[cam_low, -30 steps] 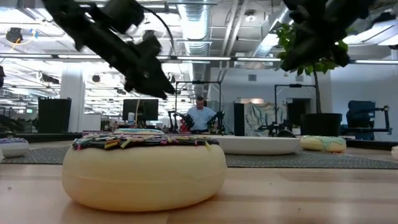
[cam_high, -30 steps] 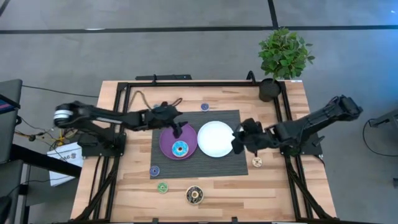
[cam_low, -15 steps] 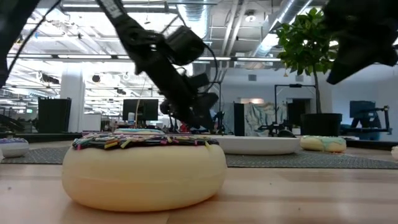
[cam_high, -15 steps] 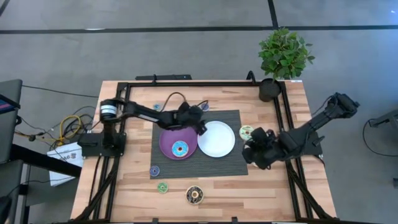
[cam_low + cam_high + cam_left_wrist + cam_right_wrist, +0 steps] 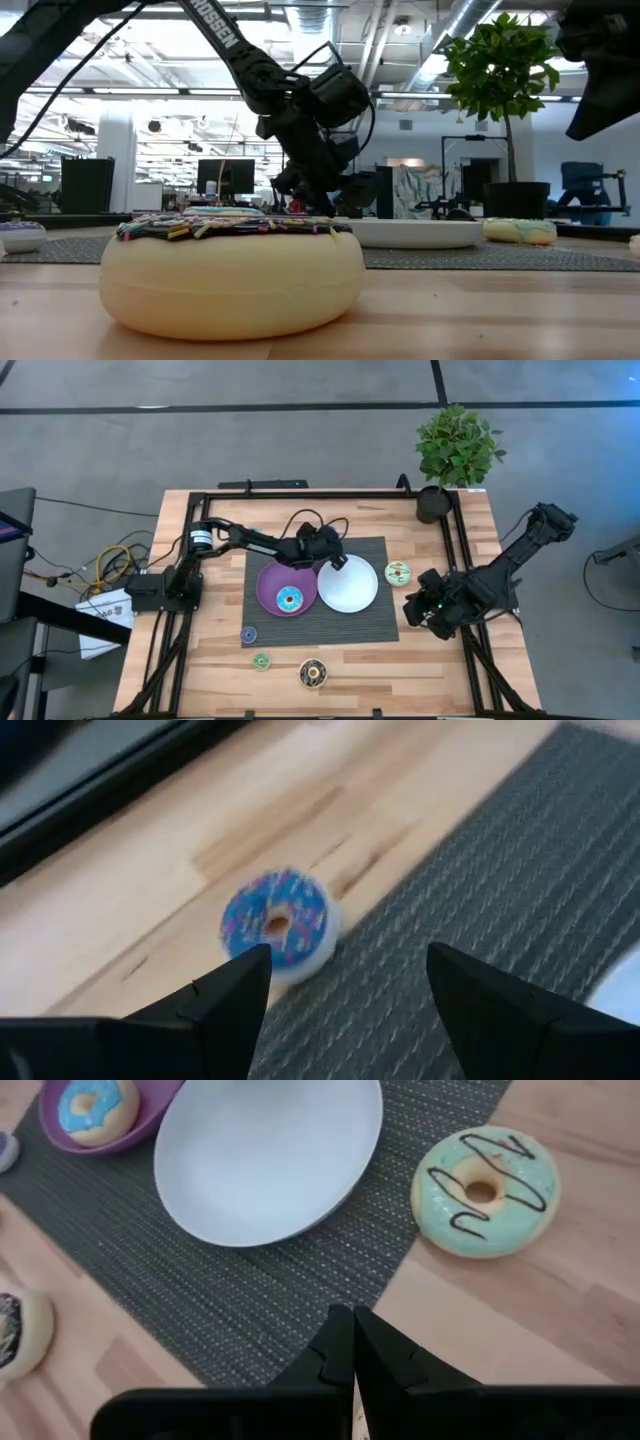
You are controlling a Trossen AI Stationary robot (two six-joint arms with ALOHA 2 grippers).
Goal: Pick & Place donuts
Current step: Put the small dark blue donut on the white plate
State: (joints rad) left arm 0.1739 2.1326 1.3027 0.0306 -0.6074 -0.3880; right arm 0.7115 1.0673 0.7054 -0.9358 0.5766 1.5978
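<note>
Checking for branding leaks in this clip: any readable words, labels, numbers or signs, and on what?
"OSSEN", white letters, the start cut off at the picture's top edge: on the left arm's link in the low view.
Paper sheet on the floor beside the table's left edge: dark marks, too small to read.
Donuts, plates, mat and plant pot: no text visible.

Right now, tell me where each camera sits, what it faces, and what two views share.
High view: above the table, straight down; both arms, purple plate holding a cyan donut, white plate.
Low view: at tabletop height, level across; a sprinkled cream donut up close, left arm above.
Left wrist view: on the left arm, facing a blue donut at the mat edge; its open left gripper.
Right wrist view: on the right arm, facing the mint-green donut; its shut right gripper.
Shared: high and right wrist views both show both plates.
</note>
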